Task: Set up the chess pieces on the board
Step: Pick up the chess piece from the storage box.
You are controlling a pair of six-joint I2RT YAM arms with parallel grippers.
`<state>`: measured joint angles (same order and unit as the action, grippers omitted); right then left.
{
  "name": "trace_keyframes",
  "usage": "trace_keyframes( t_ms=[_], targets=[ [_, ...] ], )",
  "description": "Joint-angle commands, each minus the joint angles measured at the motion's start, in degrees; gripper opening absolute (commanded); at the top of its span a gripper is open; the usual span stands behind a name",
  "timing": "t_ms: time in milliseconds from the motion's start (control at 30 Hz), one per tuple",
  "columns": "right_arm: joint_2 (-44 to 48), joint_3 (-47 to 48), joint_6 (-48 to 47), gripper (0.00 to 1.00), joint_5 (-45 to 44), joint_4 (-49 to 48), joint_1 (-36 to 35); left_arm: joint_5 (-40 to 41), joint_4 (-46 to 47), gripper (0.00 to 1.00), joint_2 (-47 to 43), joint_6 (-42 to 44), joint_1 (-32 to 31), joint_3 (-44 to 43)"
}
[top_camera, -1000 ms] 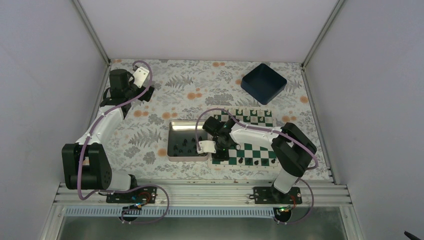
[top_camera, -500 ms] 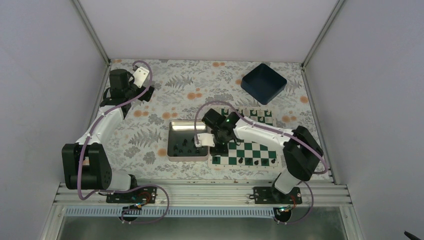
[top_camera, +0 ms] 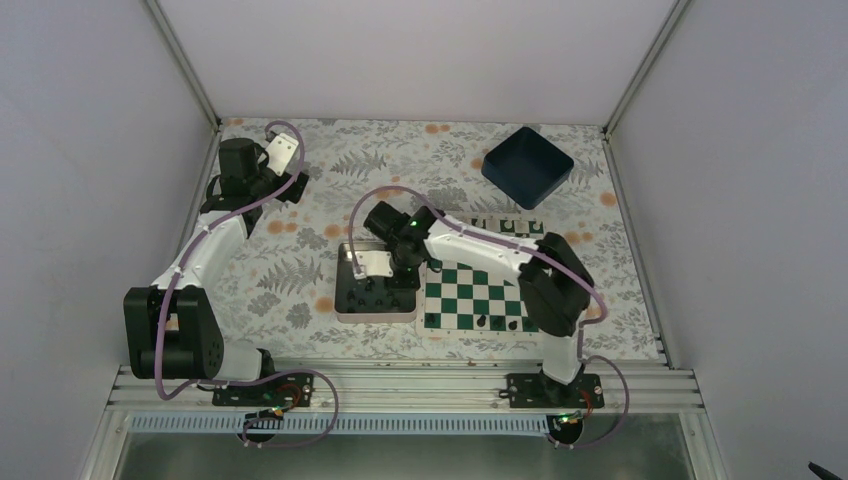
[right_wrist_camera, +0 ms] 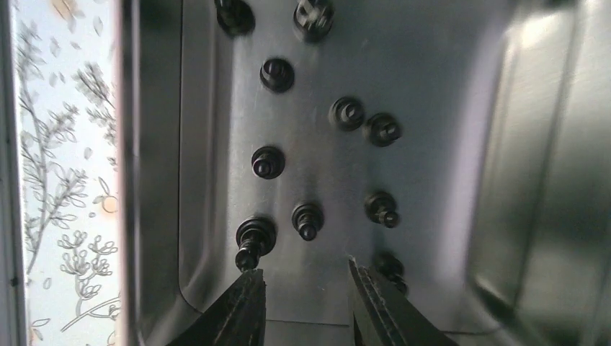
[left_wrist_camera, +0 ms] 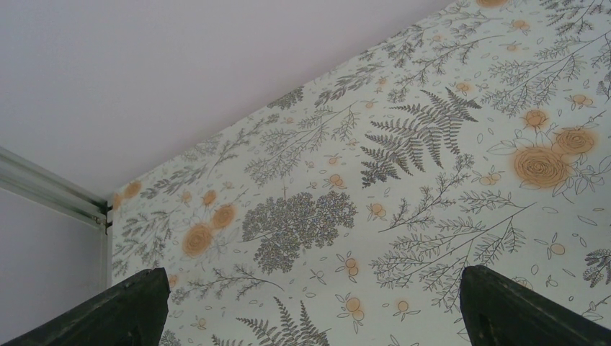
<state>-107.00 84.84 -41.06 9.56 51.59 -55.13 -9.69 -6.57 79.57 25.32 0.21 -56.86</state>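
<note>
The green and white board (top_camera: 470,290) lies right of centre, with a few black chess pieces (top_camera: 497,321) along its near edge and more on its far row (top_camera: 510,228). Several black chess pieces (right_wrist_camera: 308,218) stand inside the silver tin (top_camera: 375,317). My right gripper (top_camera: 385,280) hangs over the tin. In the right wrist view it (right_wrist_camera: 304,274) is open with nothing between its fingers, and one piece (right_wrist_camera: 253,238) stands just beyond the left fingertip (right_wrist_camera: 248,288). My left gripper (left_wrist_camera: 310,310) is wide open and empty over the floral cloth at the far left (top_camera: 293,186).
A dark blue bin (top_camera: 527,165) sits at the back right, beyond the board. The tin's steep shiny walls (right_wrist_camera: 504,144) close in the pieces on both sides. The right arm's purple cable (top_camera: 400,192) loops above the tin.
My right arm swung left from the board's near left corner to above the tin, and its jaws went from shut to open. The left arm has not moved.
</note>
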Motion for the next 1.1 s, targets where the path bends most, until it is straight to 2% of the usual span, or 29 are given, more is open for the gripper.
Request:
trace_keyframes(
  t_ms=[0, 667, 1067],
  targets=[
    [-3.3, 1.4, -1.5, 0.31, -0.9, 2.1, -0.7, -0.5, 0.3, 1.0, -0.9, 0.8, 0.1, 0.0],
    [-3.7, -2.1, -0.9, 0.28, 3.1, 2.2, -2.1, -0.7, 0.6, 1.0, -0.3, 1.0, 0.1, 0.2],
    [-5.1, -3.3, -0.6, 0.28, 2.0, 0.3, -2.3, -0.7, 0.9, 1.0, -0.1, 1.0, 0.1, 0.4]
  ],
)
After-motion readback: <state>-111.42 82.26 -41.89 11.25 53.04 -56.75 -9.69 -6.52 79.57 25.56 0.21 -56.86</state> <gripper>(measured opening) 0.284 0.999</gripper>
